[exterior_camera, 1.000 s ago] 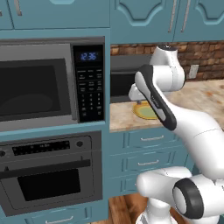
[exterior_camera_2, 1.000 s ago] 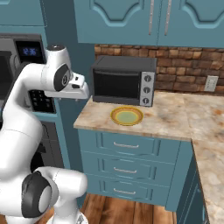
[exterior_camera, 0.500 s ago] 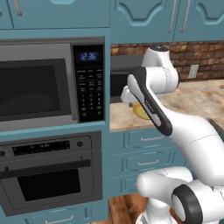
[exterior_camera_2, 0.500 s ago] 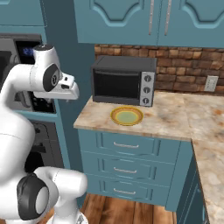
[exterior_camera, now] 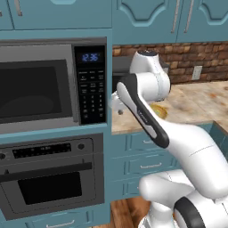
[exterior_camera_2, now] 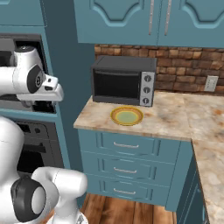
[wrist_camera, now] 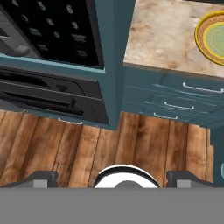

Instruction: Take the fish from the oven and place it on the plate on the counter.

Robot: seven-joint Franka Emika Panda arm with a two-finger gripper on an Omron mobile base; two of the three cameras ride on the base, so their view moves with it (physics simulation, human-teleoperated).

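Observation:
The oven (exterior_camera: 51, 176) sits below the microwave with its windowed door shut, so the fish is hidden. In the hand view the oven (wrist_camera: 41, 94) lies at the left, its bar handle (wrist_camera: 39, 103) running across it. The yellow plate (exterior_camera_2: 127, 116) with a pale green centre rests on the beige counter (exterior_camera_2: 166, 120) in front of the toaster oven; the plate (wrist_camera: 212, 37) also appears at the hand view's top right. My gripper (exterior_camera_2: 53, 96) hangs open and holds nothing, in front of the cabinet column between microwave and counter, pointing down. Its fingertips (wrist_camera: 41, 177) stand wide apart.
A microwave with a keypad (exterior_camera: 91, 87) fills the cabinet above the oven. The black-and-silver toaster oven (exterior_camera_2: 124, 81) stands at the back of the counter against the brick wall. Teal drawers (exterior_camera_2: 127, 146) lie under the counter, with wood floor (wrist_camera: 131, 144) below.
The arm has swung left, carrying the gripper from over the counter's edge to the cabinet column beside the microwave. The plate and the oven door have not moved.

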